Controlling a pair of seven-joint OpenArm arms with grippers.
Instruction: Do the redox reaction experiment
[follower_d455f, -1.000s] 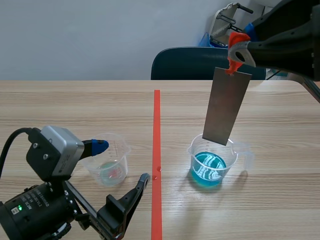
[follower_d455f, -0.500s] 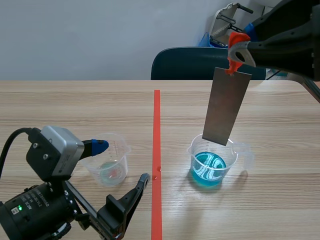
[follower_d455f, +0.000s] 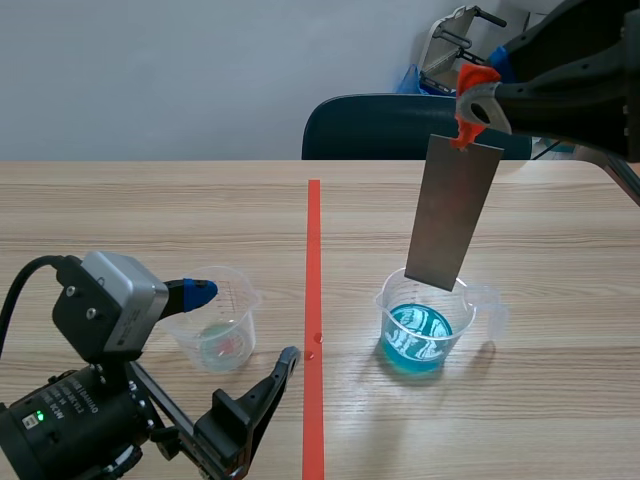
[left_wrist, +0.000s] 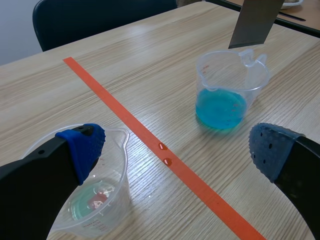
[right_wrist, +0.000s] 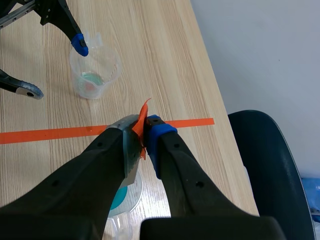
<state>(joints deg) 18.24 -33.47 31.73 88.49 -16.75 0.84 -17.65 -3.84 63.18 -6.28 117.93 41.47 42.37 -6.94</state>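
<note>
Right gripper (follower_d455f: 472, 100), upper right: fingers clamped on metal strip (follower_d455f: 452, 215) by its orange tab (follower_d455f: 463, 128), hung vertical over blue-solution beaker (follower_d455f: 425, 325), centre right, apparently poised for dipping. Left gripper (left_wrist: 175, 147), lower left: fingers wide, one pad at small beaker (follower_d455f: 215, 322) rim

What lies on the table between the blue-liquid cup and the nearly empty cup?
The orange-red tape line, with two small drops on it; the rest of that stretch is bare table. The left wrist view shows it best.
</note>
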